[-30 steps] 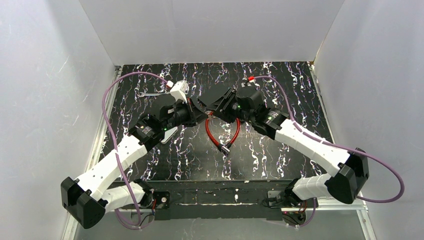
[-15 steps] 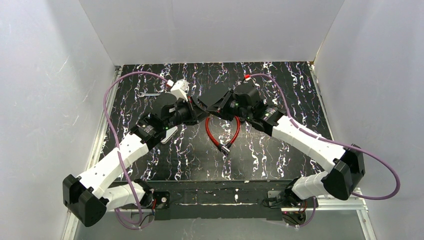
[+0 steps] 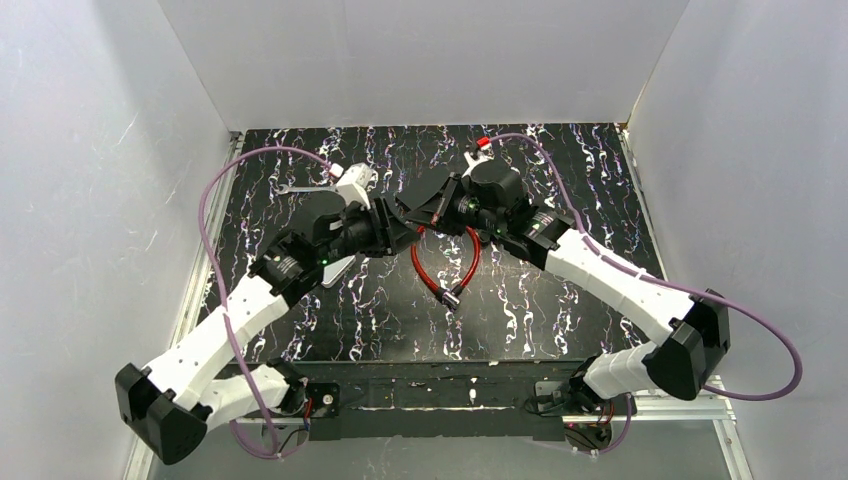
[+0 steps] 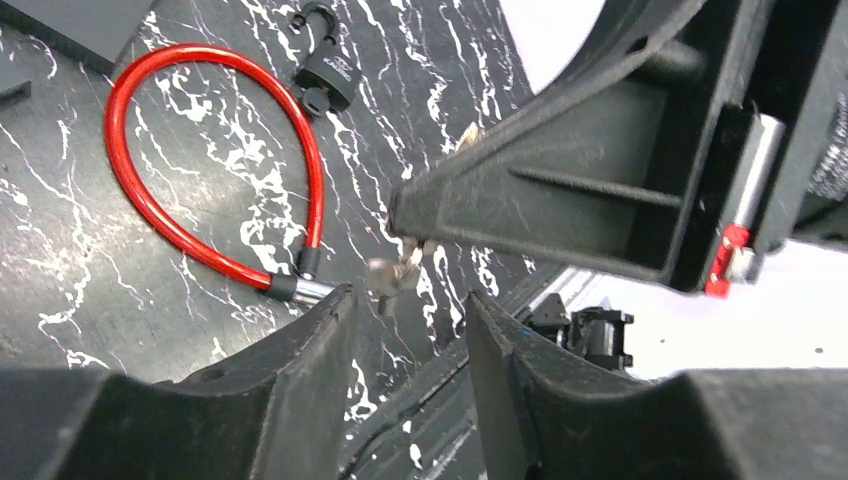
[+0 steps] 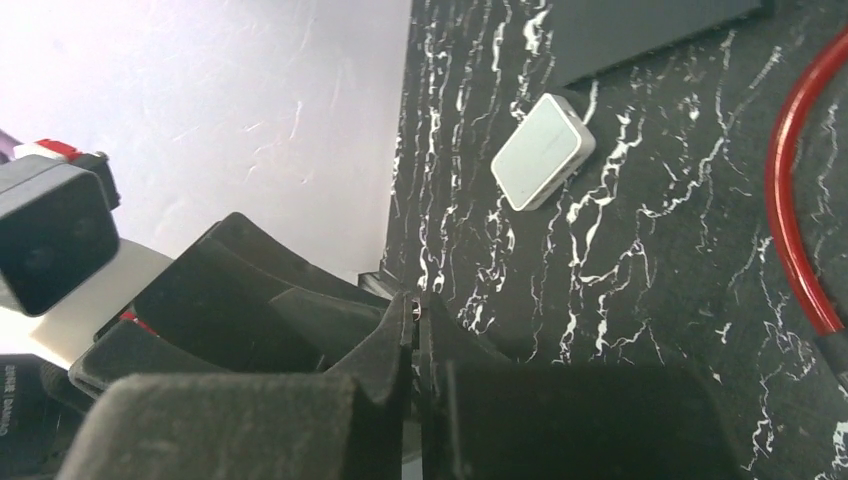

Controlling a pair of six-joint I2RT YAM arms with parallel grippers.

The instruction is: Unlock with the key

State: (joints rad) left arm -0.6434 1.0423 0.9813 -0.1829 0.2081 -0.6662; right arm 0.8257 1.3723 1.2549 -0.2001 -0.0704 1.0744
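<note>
The tiny silvery key (image 4: 393, 275) hangs blurred from the tips of my right gripper (image 4: 400, 215), just above the gap of my left gripper (image 4: 408, 300), which is open and empty. In the right wrist view my right gripper (image 5: 415, 300) is shut with a small metal glint of the key (image 5: 416, 306) between its tips. Both grippers meet over the table's middle, left (image 3: 408, 238) and right (image 3: 403, 210). The red cable lock (image 4: 315, 190) lies below them, its two ends joined at the metal lock, a separate black padlock beside it. The cable (image 3: 422, 268) shows from above too.
A white box (image 5: 543, 150) lies on the black marbled table, partly under my left arm (image 3: 338, 268). A flat silver wrench (image 3: 298, 187) lies at the back left. White walls close in the table on three sides.
My left arm has moved its elbow slightly down-left and opened its gripper right under the right gripper's tips. The right gripper has shifted slightly back and left, and has shut.
</note>
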